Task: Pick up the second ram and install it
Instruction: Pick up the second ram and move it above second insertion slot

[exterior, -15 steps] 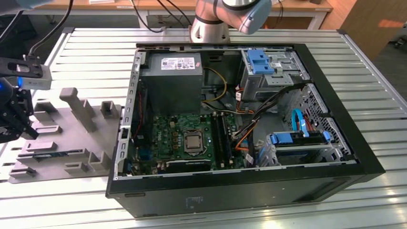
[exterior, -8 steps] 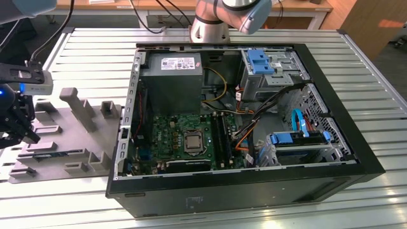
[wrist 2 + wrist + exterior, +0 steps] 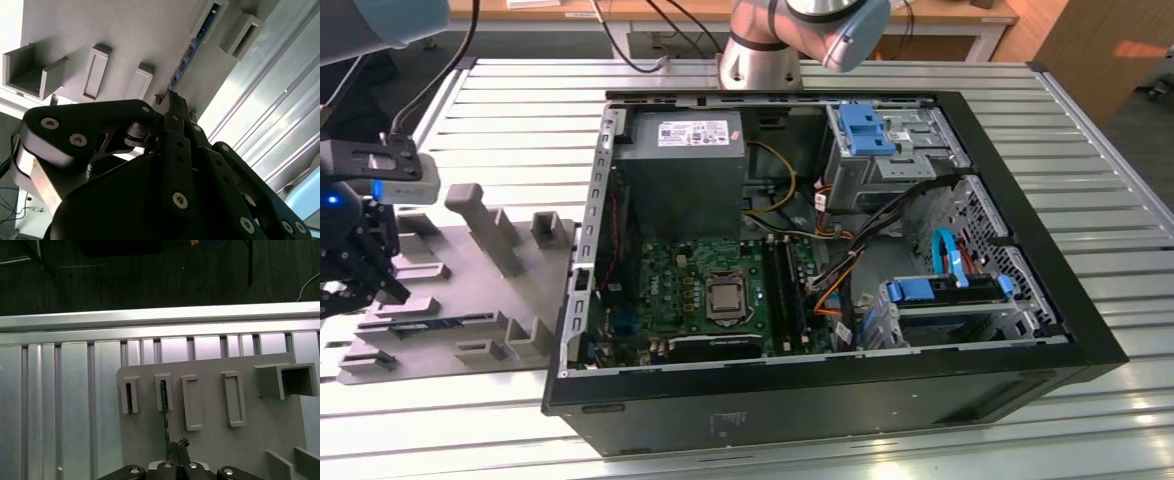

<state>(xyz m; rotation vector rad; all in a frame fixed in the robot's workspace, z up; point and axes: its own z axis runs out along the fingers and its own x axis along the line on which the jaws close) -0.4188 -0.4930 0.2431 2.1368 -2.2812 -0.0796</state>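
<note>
The second ram (image 3: pixel 438 323) is a thin dark stick that stands on edge in a slot of the grey tray (image 3: pixel 470 298), at the exterior view's left. In both wrist views it shows edge-on: ram (image 3: pixel 192 47), ram (image 3: pixel 164 410). My gripper (image 3: pixel 371 292) hangs over the tray's outer end, a little above it. The black fingers meet in one tip, gripper (image 3: pixel 170 95), gripper (image 3: pixel 179 444), just at the stick's near end and slightly to one side of it. Nothing is held between them.
The open computer case (image 3: pixel 1014 300) lies beside the tray, with the green motherboard (image 3: pixel 674 270) inside and long dark memory slots (image 3: pixel 782 290) by the processor socket. Cables and blue drive bays fill its far side. Upright tray blocks (image 3: pixel 480 215) stand near the gripper. Everything rests on a ribbed metal table (image 3: pixel 520 110).
</note>
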